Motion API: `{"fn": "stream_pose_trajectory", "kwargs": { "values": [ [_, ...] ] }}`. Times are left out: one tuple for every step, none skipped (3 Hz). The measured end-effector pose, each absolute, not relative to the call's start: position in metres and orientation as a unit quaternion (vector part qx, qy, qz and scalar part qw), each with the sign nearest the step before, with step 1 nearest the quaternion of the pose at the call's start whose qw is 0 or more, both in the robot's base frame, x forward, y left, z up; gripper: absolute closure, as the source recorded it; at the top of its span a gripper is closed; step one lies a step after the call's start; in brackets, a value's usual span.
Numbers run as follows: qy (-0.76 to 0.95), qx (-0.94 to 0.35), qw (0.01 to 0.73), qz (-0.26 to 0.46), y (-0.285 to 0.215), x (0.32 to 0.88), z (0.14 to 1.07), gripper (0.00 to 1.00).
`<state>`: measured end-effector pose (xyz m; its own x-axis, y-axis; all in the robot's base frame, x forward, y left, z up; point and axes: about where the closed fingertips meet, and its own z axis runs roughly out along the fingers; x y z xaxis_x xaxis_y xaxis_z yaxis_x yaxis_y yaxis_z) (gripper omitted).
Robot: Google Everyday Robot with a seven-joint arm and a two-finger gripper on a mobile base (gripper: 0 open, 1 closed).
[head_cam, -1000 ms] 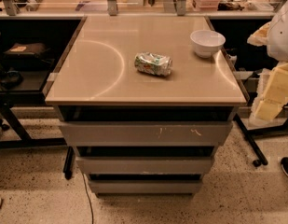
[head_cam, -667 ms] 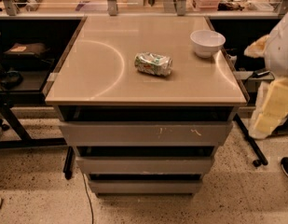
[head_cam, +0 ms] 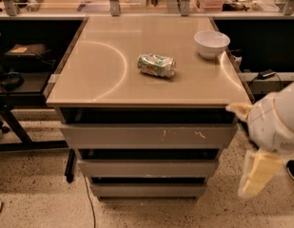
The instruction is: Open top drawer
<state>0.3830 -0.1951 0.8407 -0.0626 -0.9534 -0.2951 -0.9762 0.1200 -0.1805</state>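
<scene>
Camera view: the top drawer (head_cam: 149, 136) sits directly under the tabletop (head_cam: 103, 80), toward 6 o'clock, with white scratches right of centre. The end effector (head_cam: 257, 174) hangs at 4 o'clock, just beside the drawers' right edge; it is open.

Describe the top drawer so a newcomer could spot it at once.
Find the beige-topped cabinet holding a crushed can and white bowl; the gripper hangs beside its right side. Under the top sits the top drawer, wider than the two grey drawer fronts beneath it and alone bearing white scratches right of centre.
</scene>
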Motion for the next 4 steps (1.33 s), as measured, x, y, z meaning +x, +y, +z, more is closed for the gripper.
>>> {"fn": "stream_pose_trajectory", "kwargs": {
  "values": [
    [0.704,-0.678,0.203,0.058,-0.183,0.374,0.784,0.0],
    [0.688,-0.693,0.204,0.078,-0.17,0.385,0.734,0.0],
    [0.687,-0.693,0.204,0.077,-0.169,0.385,0.734,0.0],
    [0.683,-0.691,0.227,0.066,-0.169,0.404,0.716,0.0]
  ]
}}
